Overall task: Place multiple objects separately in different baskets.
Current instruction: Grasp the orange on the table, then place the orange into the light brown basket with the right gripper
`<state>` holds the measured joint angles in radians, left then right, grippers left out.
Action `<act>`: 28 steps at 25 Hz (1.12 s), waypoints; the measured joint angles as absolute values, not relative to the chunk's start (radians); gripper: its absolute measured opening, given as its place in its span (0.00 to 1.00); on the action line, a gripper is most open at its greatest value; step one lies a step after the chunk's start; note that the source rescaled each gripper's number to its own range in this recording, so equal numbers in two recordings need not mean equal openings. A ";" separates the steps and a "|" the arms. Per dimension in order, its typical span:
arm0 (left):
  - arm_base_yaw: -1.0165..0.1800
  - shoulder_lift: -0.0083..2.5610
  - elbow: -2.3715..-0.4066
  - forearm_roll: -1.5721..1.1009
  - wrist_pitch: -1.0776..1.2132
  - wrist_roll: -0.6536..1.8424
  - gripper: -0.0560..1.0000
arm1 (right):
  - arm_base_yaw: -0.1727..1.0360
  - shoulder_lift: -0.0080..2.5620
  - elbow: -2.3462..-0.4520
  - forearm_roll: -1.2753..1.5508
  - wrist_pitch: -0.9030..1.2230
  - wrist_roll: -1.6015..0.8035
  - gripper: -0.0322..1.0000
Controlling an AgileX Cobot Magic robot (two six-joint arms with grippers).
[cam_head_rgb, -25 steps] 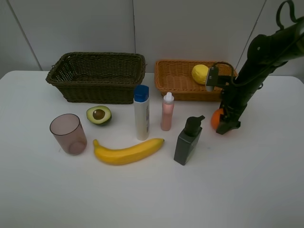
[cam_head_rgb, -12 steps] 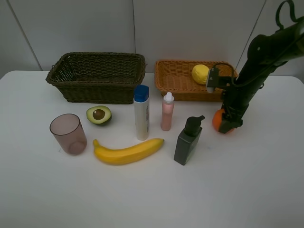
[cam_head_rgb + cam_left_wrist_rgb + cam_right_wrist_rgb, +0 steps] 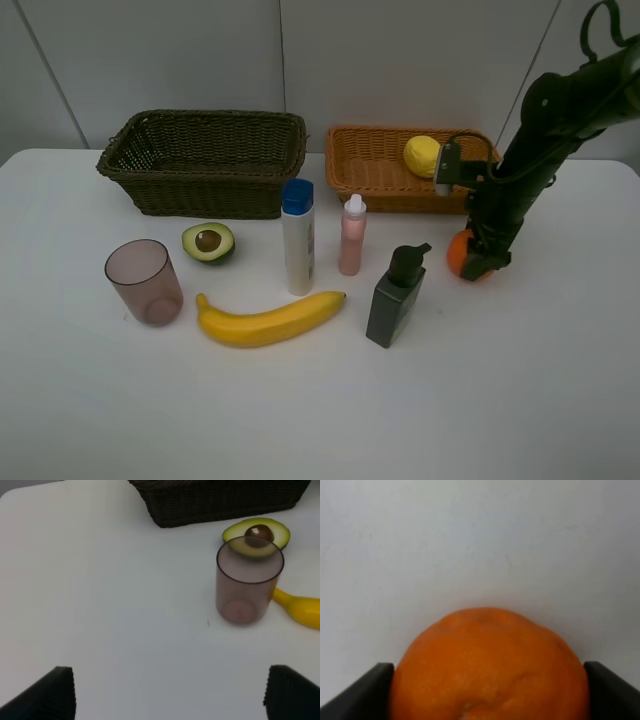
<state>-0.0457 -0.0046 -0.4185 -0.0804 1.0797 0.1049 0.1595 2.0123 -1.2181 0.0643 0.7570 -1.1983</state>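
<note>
My right gripper [image 3: 474,262] is shut on the orange [image 3: 458,252] at the table's right; in the right wrist view both fingers press the sides of the orange [image 3: 487,670]. A lemon [image 3: 422,155] lies in the orange-tan basket [image 3: 375,185]. The dark basket [image 3: 205,190] shows nothing inside. In front stand a mauve cup [image 3: 145,282], halved avocado [image 3: 208,242], banana [image 3: 268,320], white blue-capped bottle [image 3: 298,240], pink bottle [image 3: 352,238] and dark pump bottle [image 3: 395,300]. My left gripper [image 3: 170,695] is open over bare table, short of the cup [image 3: 249,587].
Both baskets stand side by side at the back of the white table [image 3: 500,400], against a grey wall. The right arm comes down just in front of the tan basket's right end. The pump bottle stands close to the left of the orange.
The right gripper's fingers closed in on the orange and the arm shifted slightly. Nothing else on the table moved.
</note>
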 joint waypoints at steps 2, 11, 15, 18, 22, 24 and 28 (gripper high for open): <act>-0.046 -0.005 -0.418 -0.080 1.080 0.105 1.00 | 0.160 2.012 -1.218 0.064 0.758 -1.198 0.65; -0.046 -0.005 -0.418 -0.080 1.080 0.105 1.00 | 0.160 2.002 -1.218 0.065 0.818 -1.198 0.65; -0.046 -0.005 -0.418 -0.080 1.080 0.105 1.00 | 0.160 1.955 -1.216 0.074 0.833 -1.198 0.65; -0.046 -0.005 -0.418 -0.080 1.080 0.105 1.00 | 0.160 1.905 -1.215 0.076 0.845 -1.198 0.65; -0.046 -0.005 -0.418 -0.080 1.080 0.105 1.00 | 0.160 1.847 -1.215 0.076 0.864 -1.197 0.65; -0.046 -0.005 -0.418 -0.080 1.080 0.105 1.00 | 0.160 1.821 -1.215 0.076 0.871 -1.197 0.65; -0.046 -0.005 -0.418 -0.080 1.080 0.105 1.00 | 0.160 1.789 -1.239 0.076 0.884 -1.189 0.65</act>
<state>-0.0457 -0.0046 -0.4185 -0.0804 1.0797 0.1049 0.1595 1.7887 -1.2390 0.0762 0.8844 -1.1886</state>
